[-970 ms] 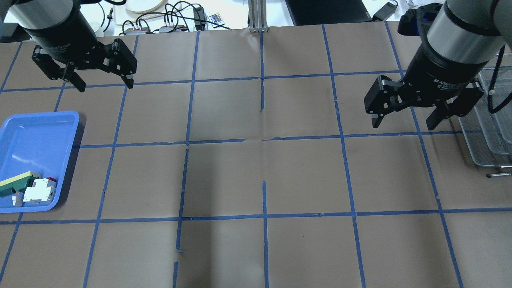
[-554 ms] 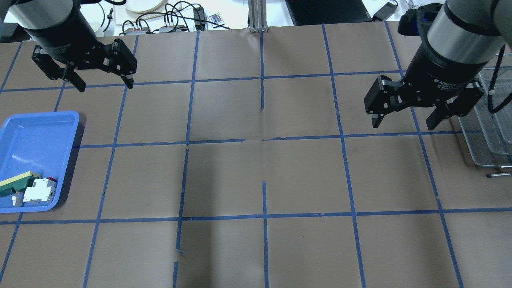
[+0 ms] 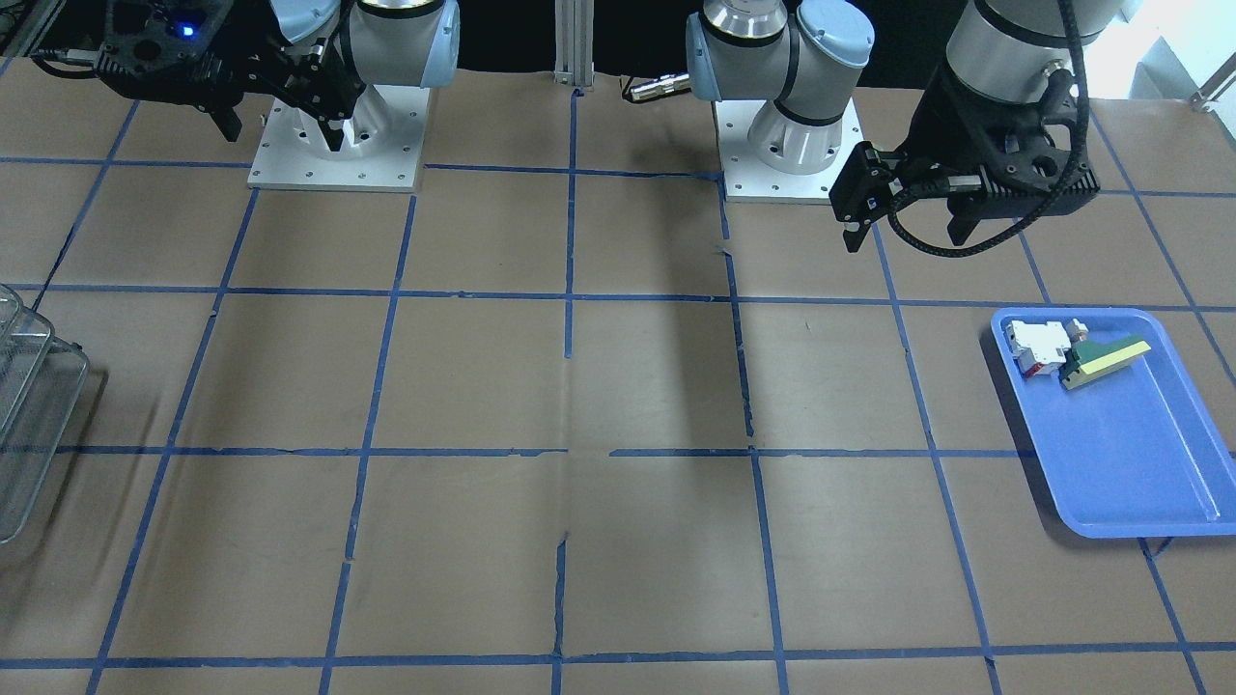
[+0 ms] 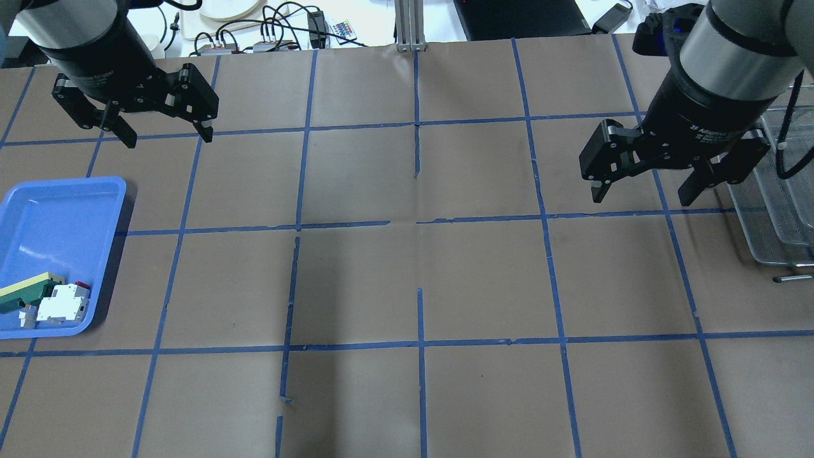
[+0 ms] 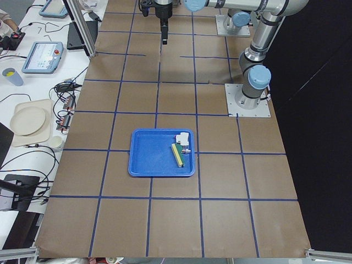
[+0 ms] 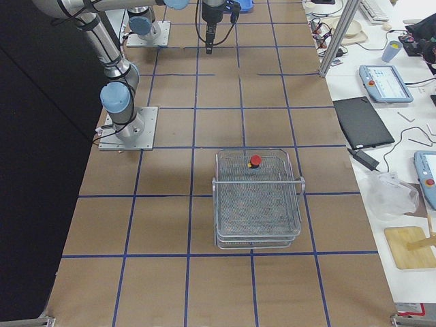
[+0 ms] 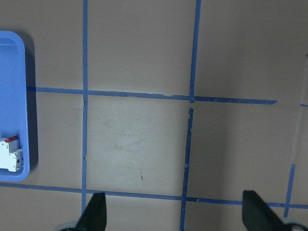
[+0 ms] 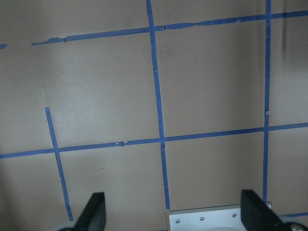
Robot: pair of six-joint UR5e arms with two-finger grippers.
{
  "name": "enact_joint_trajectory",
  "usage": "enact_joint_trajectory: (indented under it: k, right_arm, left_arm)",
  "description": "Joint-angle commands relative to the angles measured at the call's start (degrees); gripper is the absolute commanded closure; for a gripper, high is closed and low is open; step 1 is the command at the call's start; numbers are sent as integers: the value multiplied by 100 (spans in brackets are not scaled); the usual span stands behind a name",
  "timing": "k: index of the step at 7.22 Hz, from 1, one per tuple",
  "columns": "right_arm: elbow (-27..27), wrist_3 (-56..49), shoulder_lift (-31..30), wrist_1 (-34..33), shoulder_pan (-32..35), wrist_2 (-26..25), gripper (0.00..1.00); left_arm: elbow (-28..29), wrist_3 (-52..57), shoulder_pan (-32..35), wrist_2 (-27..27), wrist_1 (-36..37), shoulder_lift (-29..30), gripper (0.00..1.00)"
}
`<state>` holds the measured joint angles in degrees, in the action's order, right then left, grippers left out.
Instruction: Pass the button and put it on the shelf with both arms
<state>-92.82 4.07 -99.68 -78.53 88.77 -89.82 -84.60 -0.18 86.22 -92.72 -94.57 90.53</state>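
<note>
The button (image 6: pixel 255 161), red cap up, sits in the silver wire-mesh shelf (image 6: pixel 259 204) at the end towards the middle of the table; it shows only in the exterior right view. The shelf also shows at the table's right edge in the overhead view (image 4: pixel 776 210) and at the left edge of the front-facing view (image 3: pixel 29 386). My right gripper (image 4: pixel 642 198) is open and empty, hovering just left of the shelf. My left gripper (image 4: pixel 168 138) is open and empty, above the table behind the blue tray (image 4: pixel 57 197). Both wrist views show spread fingers (image 7: pixel 94 214) (image 8: pixel 94 214) over bare table.
The blue tray (image 3: pixel 1130 454) holds a white-and-red block (image 4: pixel 62 303) and a green-and-yellow wedge (image 4: pixel 25 289) in its near corner. A small metal rod (image 4: pixel 792 278) of the shelf sticks out at its side. Cables and devices lie beyond the far table edge (image 4: pixel 267 32).
</note>
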Motion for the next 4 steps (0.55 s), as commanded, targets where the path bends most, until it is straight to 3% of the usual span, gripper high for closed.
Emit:
enact_joint_trajectory:
  k: [1,4]
  right_arm:
    - [0,6,-7,-5,0,0,0]
    - [0,-38,1,-40,0,0,0]
  left_arm:
    - [5,0,0,0,0,-9,0]
    - [-4,0,0,0,0,-9,0]
